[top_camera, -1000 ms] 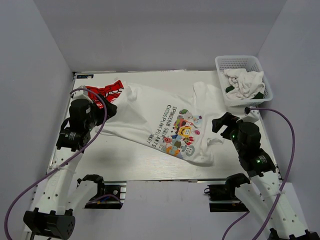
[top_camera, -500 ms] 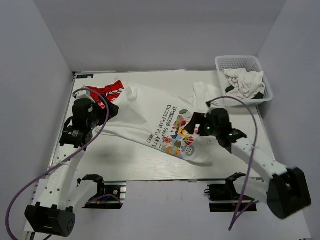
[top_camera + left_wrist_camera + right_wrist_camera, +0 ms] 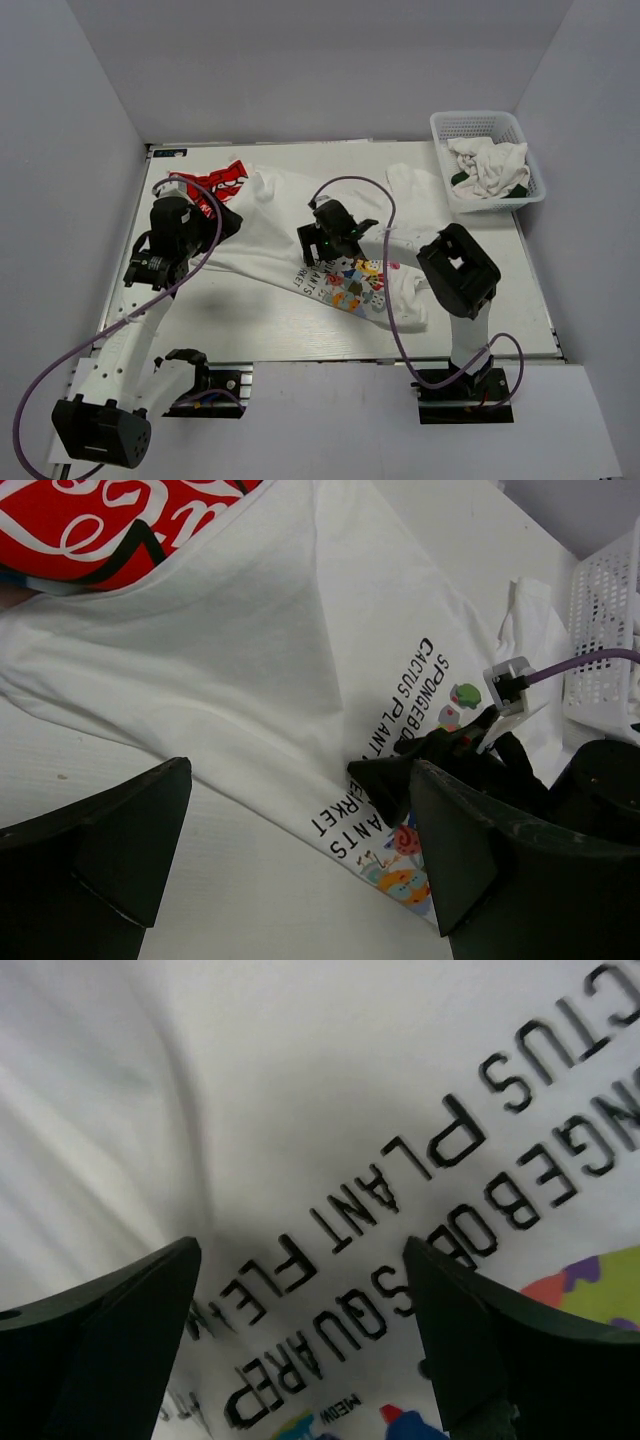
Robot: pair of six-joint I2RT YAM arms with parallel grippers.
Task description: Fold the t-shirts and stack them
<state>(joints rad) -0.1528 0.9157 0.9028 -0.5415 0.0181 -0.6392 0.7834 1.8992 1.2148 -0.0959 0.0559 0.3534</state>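
Top external view: the white t-shirt (image 3: 280, 215) lies spread and rumpled across the middle of the table (image 3: 250, 320), its cartoon print and dark lettering facing up. The red t-shirt (image 3: 215, 183) sits at the far left, and the white one's edge lies over part of it. The left gripper (image 3: 215, 222) hangs at the left edge of the white shirt, just beside the red one. The right gripper (image 3: 312, 248) reaches across from the right and is low over the lettering near the shirt's middle, with a purple cable (image 3: 350, 185) looping above the arm.

From the left wrist, the left gripper (image 3: 290, 880) has its two dark fingers spread wide with nothing between them; the white shirt (image 3: 250, 650) and the red shirt (image 3: 90, 520) lie below and beyond.

From the right wrist, the right gripper (image 3: 300, 1360) is likewise spread wide and grips nothing, with the printed lettering of the white shirt (image 3: 300, 1080) close beneath.

At the far right corner stands a white basket (image 3: 470, 116) holding crumpled white cloth (image 3: 490, 165).
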